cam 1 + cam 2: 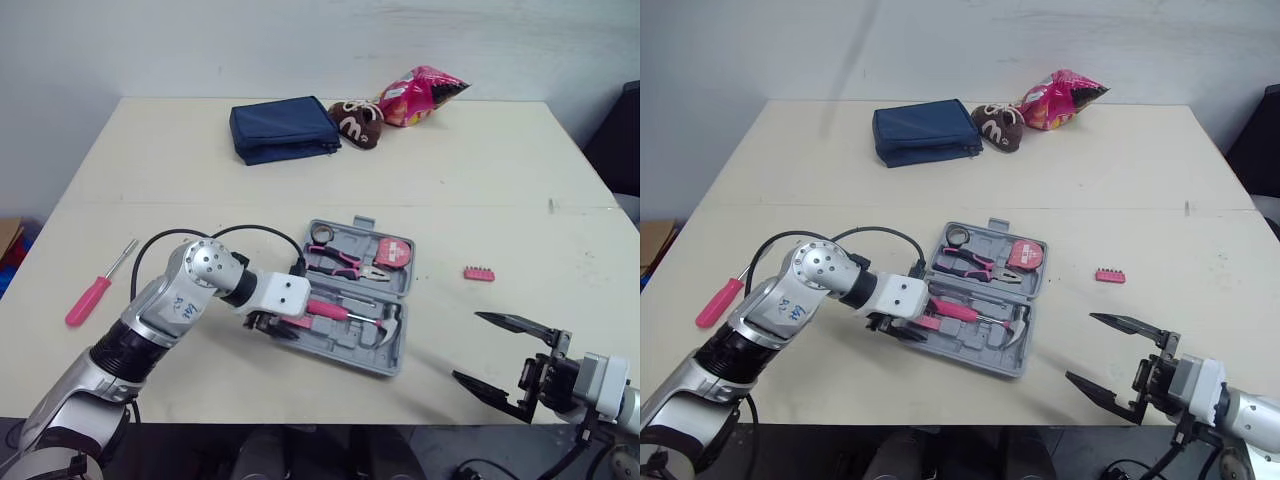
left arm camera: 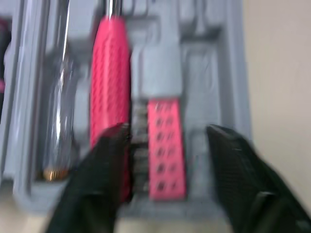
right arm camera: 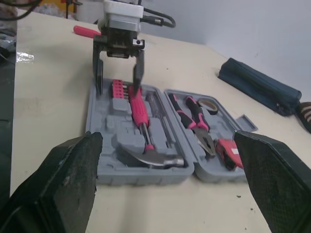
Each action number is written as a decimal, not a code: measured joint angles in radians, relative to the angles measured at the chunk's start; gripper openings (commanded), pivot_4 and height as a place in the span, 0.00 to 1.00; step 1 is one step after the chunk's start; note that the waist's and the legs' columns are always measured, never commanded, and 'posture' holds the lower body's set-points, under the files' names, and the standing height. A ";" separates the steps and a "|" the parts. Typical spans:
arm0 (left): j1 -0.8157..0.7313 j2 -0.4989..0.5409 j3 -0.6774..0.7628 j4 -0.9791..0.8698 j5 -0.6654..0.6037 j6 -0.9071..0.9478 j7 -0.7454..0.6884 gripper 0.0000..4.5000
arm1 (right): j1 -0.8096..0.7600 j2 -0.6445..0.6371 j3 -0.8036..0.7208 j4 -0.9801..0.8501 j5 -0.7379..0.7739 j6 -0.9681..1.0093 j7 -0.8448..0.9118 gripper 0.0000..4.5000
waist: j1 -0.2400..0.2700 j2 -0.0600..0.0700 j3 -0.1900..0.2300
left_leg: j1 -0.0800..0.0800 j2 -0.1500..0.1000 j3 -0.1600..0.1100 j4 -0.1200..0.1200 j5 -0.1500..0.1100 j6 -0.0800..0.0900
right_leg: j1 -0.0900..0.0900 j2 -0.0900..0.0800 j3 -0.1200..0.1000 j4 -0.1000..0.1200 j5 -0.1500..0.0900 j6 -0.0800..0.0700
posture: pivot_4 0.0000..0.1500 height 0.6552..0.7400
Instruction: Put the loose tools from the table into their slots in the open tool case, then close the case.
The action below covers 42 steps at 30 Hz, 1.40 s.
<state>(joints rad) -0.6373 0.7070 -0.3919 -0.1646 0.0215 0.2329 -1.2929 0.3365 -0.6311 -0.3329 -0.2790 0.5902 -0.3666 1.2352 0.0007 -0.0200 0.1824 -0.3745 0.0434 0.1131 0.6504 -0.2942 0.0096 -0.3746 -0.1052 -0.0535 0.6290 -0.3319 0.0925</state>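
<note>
Your case point(image 1: 340, 348) lies open on the bench point(image 1: 480, 170), with one end directly under the left tool point(image 1: 272, 325). That tool's fingers are spread and straddle a pink bit strip point(image 2: 165, 145) seated in its slot. Whether they touch it you cannot tell. One finger point(image 2: 104, 179) sits just beside the hammer point(image 3: 146, 141), by its pink handle. Past the hammer from this tool, the other half of the case holds the pliers point(image 1: 345, 262) and the tape measure point(image 1: 393, 250).

A pink screwdriver point(image 1: 90, 298) lies loose on the bench, well off to the left tool's left. A loose strip point(image 1: 478, 273) of bits lies just beyond the right tool point(image 1: 470, 347). The right tool is spread wide and empty, near the bench's front edge and well apart from the case.
</note>
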 measured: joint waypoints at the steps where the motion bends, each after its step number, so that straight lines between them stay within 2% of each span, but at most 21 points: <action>1: 0.003 0.003 0.020 -0.017 -0.024 -0.008 -0.005 0.67 | 0.001 -0.004 0.001 -0.011 0.000 0.011 -0.006 1.00 | -0.001 0.000 0.000 | 0.000 0.000 0.000 0.000 0.000 0.000 | 0.000 0.000 0.000 0.000 0.000 0.000 | 1.00 1.00; 7: 0.073 0.053 0.146 -0.052 -0.109 -0.059 0.002 0.67 | 0.014 -0.033 0.003 -0.102 0.004 0.094 -0.055 1.00 | -0.004 0.000 0.000 | 0.001 0.002 0.001 0.000 0.000 -0.001 | 0.000 0.003 0.001 0.000 0.000 0.000 | 1.00 1.00; 11: 0.125 0.042 0.215 0.005 -0.162 -0.104 0.027 0.41 | 0.016 -0.036 0.002 -0.140 0.009 0.130 -0.077 1.00 | 0.000 0.000 0.000 | 0.001 0.002 0.001 0.000 -0.001 -0.001 | 0.000 0.002 0.001 0.000 0.000 0.000 | 1.00 1.00; 12: 0.137 0.042 0.225 0.021 -0.172 -0.110 0.028 0.30 | 0.017 -0.036 0.002 -0.145 0.010 0.133 -0.079 1.00 | 0.000 0.000 0.000 | 0.001 0.002 0.001 0.001 -0.001 -0.001 | 0.000 0.002 0.001 0.000 0.000 0.000 | 1.00 1.00; 13: 0.159 0.044 0.234 0.045 -0.177 -0.125 0.030 0.25 | 0.017 -0.037 0.002 -0.149 0.012 0.139 -0.081 1.00 | 0.000 0.000 0.000 | 0.001 0.002 0.002 0.000 -0.001 -0.001 | 0.000 0.002 0.001 0.000 0.000 0.000 | 1.00 1.00; 14: 0.183 0.045 0.238 0.069 -0.177 -0.138 0.035 0.11 | 0.018 -0.040 0.001 -0.150 0.013 0.148 -0.083 1.00 | -0.001 0.000 0.000 | 0.001 0.002 0.002 0.000 -0.001 -0.001 | 0.000 0.002 0.001 0.000 0.000 0.000 | 1.00 1.00; 15: 0.203 0.045 0.238 0.092 -0.177 -0.149 0.038 0.03 | 0.021 -0.043 0.001 -0.150 0.013 0.153 -0.086 1.00 | -0.002 0.000 0.000 | 0.001 0.002 0.002 0.000 -0.001 -0.001 | 0.000 0.003 0.001 0.000 0.000 0.000 | 1.00 1.00; 16: 0.217 0.045 0.238 0.107 -0.175 -0.157 0.041 0.01 | 0.020 -0.044 0.000 -0.150 0.014 0.157 -0.089 1.00 | -0.002 0.000 0.000 | 0.001 0.002 0.002 0.000 -0.002 -0.001 | 0.000 0.003 0.001 0.000 0.000 0.000 | 1.00 1.00; 21: 0.249 0.029 0.225 0.162 -0.139 -0.275 0.080 0.01 | -0.019 -0.066 0.000 -0.162 0.013 0.200 -0.119 1.00 | -0.002 0.001 0.000 | 0.002 0.002 0.002 0.000 -0.002 0.000 | 0.000 0.002 0.001 0.000 0.000 0.000 | 1.00 1.00; 27: 0.252 0.016 0.214 0.174 -0.131 -0.292 0.113 0.01 | -0.040 -0.067 0.000 -0.186 0.012 0.233 -0.138 1.00 | 0.001 0.001 -0.001 | 0.003 0.002 0.002 0.000 -0.004 0.002 | 0.001 0.002 0.001 0.001 0.000 0.000 | 1.00 1.00; 32: 0.221 0.043 0.173 0.166 -0.100 -0.236 0.099 0.01 | -0.046 -0.067 0.001 -0.187 0.010 0.247 -0.140 1.00 | -0.002 0.002 -0.002 | 0.004 0.002 0.002 -0.001 -0.004 0.002 | 0.001 0.003 0.001 0.001 0.000 0.000 | 1.00 1.00; 38: 0.171 0.044 0.113 0.119 -0.065 -0.064 0.101 0.01 | -0.047 -0.068 0.000 -0.189 0.010 0.258 -0.139 1.00 | -0.001 0.012 -0.011 | 0.006 0.002 0.003 -0.001 -0.004 0.003 | 0.002 0.004 0.002 0.001 0.000 0.000 | 1.00 1.00; 42: 0.186 0.015 0.136 0.125 -0.079 -0.077 0.121 0.01 | -0.022 -0.067 -0.007 -0.188 0.009 0.256 -0.133 1.00 | -0.001 0.014 -0.012 | 0.005 0.003 0.003 -0.001 -0.004 0.003 | 0.002 0.004 0.003 0.001 0.000 0.000 | 1.00 1.00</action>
<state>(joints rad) -0.4509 0.7219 -0.2563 -0.0399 -0.0577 0.1562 -1.1723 0.3148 -0.6985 -0.3401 -0.4668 0.5995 -0.1109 1.1027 -0.0001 -0.0064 0.1706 -0.3690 0.0460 0.1157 0.6495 -0.2980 0.0121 -0.3724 -0.1014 -0.0506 0.6303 -0.3319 0.0922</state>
